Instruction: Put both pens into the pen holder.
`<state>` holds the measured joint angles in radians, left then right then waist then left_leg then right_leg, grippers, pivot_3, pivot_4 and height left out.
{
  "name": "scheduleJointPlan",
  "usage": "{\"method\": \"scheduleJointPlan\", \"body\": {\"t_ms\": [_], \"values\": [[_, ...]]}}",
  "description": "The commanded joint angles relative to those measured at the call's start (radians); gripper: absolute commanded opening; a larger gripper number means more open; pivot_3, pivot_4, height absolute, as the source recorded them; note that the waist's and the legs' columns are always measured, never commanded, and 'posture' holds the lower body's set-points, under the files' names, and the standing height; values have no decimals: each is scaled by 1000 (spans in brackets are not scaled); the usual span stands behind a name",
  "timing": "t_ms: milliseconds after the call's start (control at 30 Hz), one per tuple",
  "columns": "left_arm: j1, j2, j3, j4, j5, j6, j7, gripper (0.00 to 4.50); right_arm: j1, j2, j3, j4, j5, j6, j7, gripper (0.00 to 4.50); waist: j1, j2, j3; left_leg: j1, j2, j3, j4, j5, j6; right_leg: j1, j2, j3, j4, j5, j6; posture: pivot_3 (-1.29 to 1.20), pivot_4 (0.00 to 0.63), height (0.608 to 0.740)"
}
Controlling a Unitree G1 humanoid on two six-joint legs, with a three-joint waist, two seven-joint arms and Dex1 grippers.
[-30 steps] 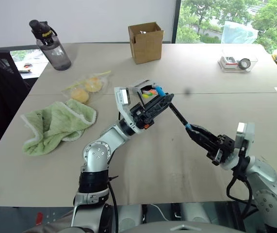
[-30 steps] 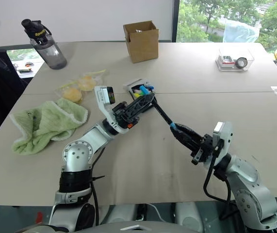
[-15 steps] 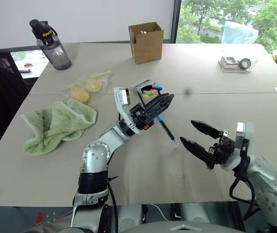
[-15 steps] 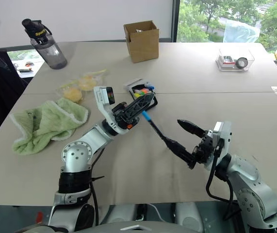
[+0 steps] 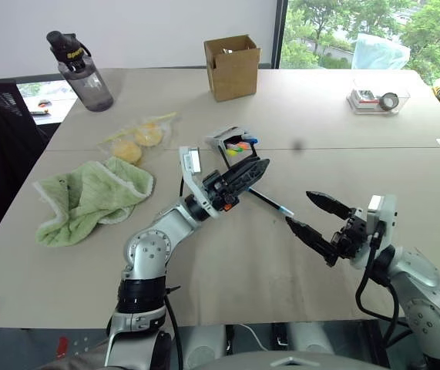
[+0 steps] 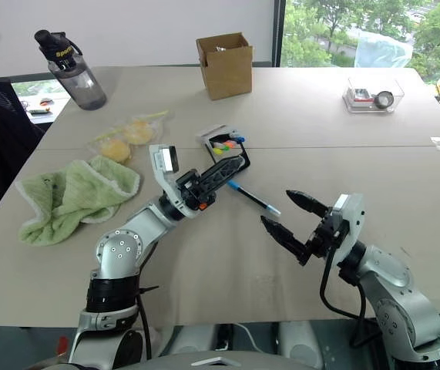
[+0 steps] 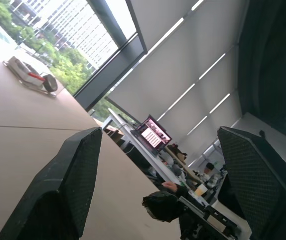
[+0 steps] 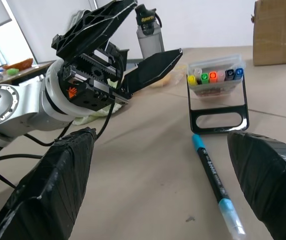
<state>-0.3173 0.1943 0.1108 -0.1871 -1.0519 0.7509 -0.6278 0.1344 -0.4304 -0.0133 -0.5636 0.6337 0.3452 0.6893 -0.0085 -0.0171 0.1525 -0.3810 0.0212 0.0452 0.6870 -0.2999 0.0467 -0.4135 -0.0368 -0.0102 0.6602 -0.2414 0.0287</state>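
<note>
On the beige table, a blue-capped pen lay beside the pen holder, both grippers, left and right, spread empty.

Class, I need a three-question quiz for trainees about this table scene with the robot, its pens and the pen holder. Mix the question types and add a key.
1. True or false: the slim black pen with the blue cap lies on the table, held by neither hand.
2. The right hand is: A) open B) shut on the pen C) shut on nothing.
3. What stands at the table's far edge, behind the small black loop-framed pen holder?

Key: 1 true. 2 A. 3 The brown cardboard box.
</note>
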Motion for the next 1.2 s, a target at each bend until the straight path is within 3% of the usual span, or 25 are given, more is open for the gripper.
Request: {"method": "scheduleJointPlan", "body": {"t_ms": [33,300,467,567,600,733,767,833,967,1100,1200], "values": [[34,47,31,-55,-3,-4,-21,3700,-25,-9,27,4,-53,3,-23,4500,-1,0,0,0,0,0,0,0,0,0,0,0,0,0,0,0,150,736],[116,201,47,-91,71,-28,-80,3700,-229,4,146,239,-288,61,-121,4500,-2,-1,1,0,0,1,0,0,0,0,-1,0,0,-2,-3,0,150,736],[160,358,-54,-85,295,-151,-215,3700,-348,16,175,396,-367,142,-166,4500,4,0,2,-1,0,1,-2,0,-1,-1,-1,0,0,-2,-4,0,150,736],[172,401,-69,-84,352,-194,-255,3675,-335,-42,230,422,-435,110,-111,3722,6,0,2,-2,0,1,-2,2,-4,-2,-3,0,-2,-2,-4,0,150,736],[173,403,-69,-83,360,-202,-260,3675,-331,-50,236,426,-445,101,-102,3233,6,-1,2,-2,0,1,-2,2,-4,-2,-6,0,-3,-2,-4,0,150,736],[172,387,-63,-78,351,-197,-266,3675,-305,-48,226,407,-442,80,-89,1320,7,-1,2,-2,0,1,-2,0,0,-1,-9,-2,-3,-1,-2,0,150,736],[172,379,-64,-75,343,-190,-266,3675,-294,-46,221,393,-437,76,-88,658,8,-1,2,-2,0,0,-2,0,0,-1,-9,-2,-3,-1,-2,0,150,736],[169,355,-64,-69,322,-175,-261,3675,-273,-40,210,369,-424,63,-82,12,11,-1,2,-2,-1,0,-2,0,0,-1,-10,-3,-3,-1,-2,0,150,736],[159,224,-42,-63,208,-115,-193,3675,-205,1,131,272,-304,83,-63,19,20,-1,2,-2,-1,0,-2,0,0,-1,-10,-3,-3,0,0,0,150,736],[144,73,11,-67,31,-35,-67,3675,-116,34,47,121,-62,97,39,19,21,-1,2,-3,0,-2,-2,0,0,-1,-10,-4,-3,0,0,0,150,736],[145,13,16,-74,-40,8,-18,3675,-94,55,23,63,40,118,48,19,14,-1,3,-2,0,-2,-2,0,0,-1,-10,-4,-2,0,0,0,150,736]]}}
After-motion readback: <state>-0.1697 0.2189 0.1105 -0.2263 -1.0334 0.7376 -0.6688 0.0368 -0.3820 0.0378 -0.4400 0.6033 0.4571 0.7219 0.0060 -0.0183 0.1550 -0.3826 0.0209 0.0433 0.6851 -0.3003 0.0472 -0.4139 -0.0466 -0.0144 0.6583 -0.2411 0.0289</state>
